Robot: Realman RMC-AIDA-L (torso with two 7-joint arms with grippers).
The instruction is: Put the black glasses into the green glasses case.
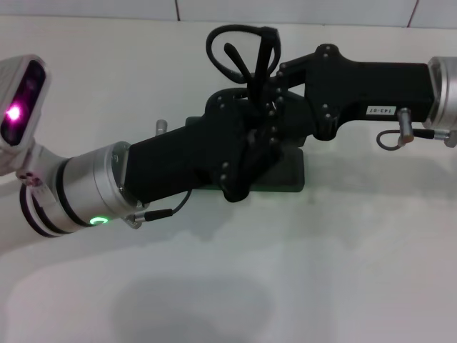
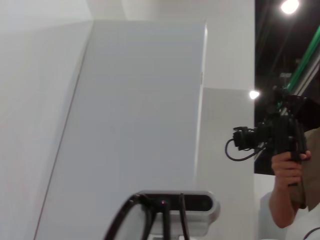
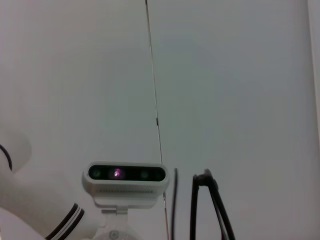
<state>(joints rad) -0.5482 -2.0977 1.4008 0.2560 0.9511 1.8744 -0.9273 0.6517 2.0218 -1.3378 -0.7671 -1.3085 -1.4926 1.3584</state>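
The black glasses (image 1: 239, 53) stand upright in the air at the middle of the head view, lens loops and one temple arm pointing up. My left gripper (image 1: 250, 125) reaches in from the left and is shut on their lower part. My right gripper (image 1: 275, 96) reaches in from the right and is shut on them too. The green glasses case (image 1: 294, 175) lies on the table under both grippers, mostly hidden by them. Parts of the glasses also show in the left wrist view (image 2: 142, 220) and the right wrist view (image 3: 207, 205).
The white table (image 1: 285, 271) stretches all around the case. A tiled wall edge (image 1: 214, 11) runs along the back. The left wrist view shows a person with a camera (image 2: 280, 145) far off.
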